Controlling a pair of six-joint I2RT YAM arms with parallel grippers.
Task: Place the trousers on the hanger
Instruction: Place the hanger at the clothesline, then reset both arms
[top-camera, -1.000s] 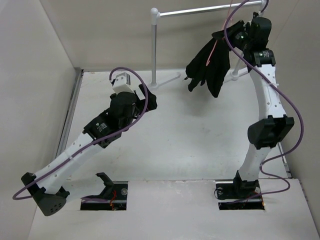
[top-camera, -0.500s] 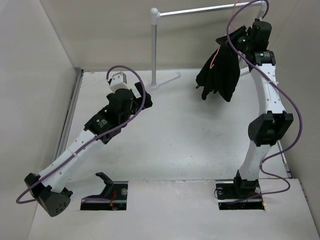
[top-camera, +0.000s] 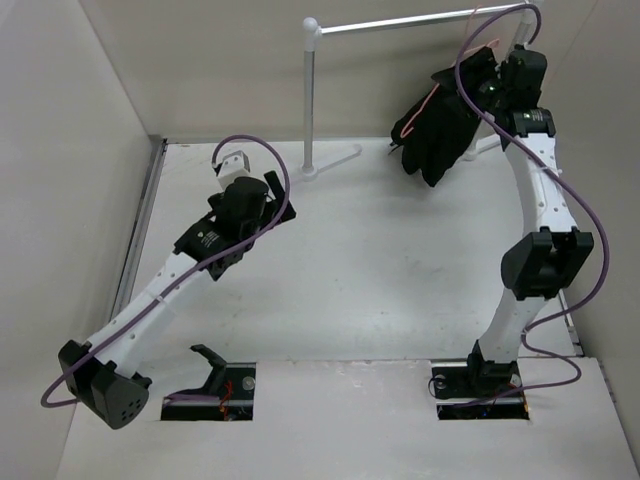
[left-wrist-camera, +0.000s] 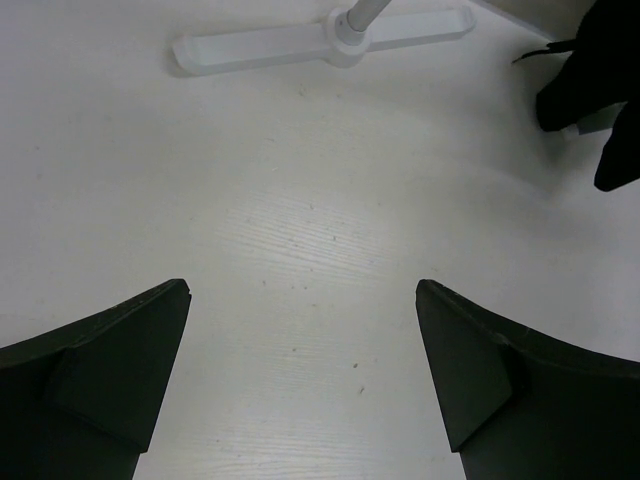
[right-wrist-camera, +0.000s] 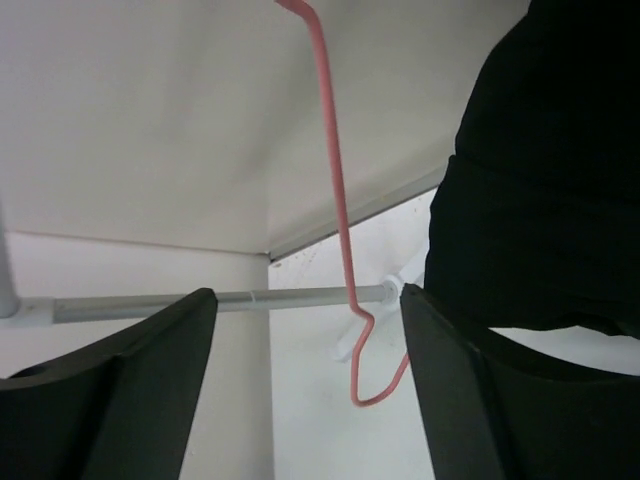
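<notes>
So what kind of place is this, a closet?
Probably a robot test booth, not a closet: a left arm and right arm bolted to a white table, plain walls close around, and one small clothes rail.

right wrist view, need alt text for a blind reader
A thin pink wire hanger runs down the middle, its hooked end showing just below a silver rail, inside the open right gripper. Black trousers fill the right side.
</notes>
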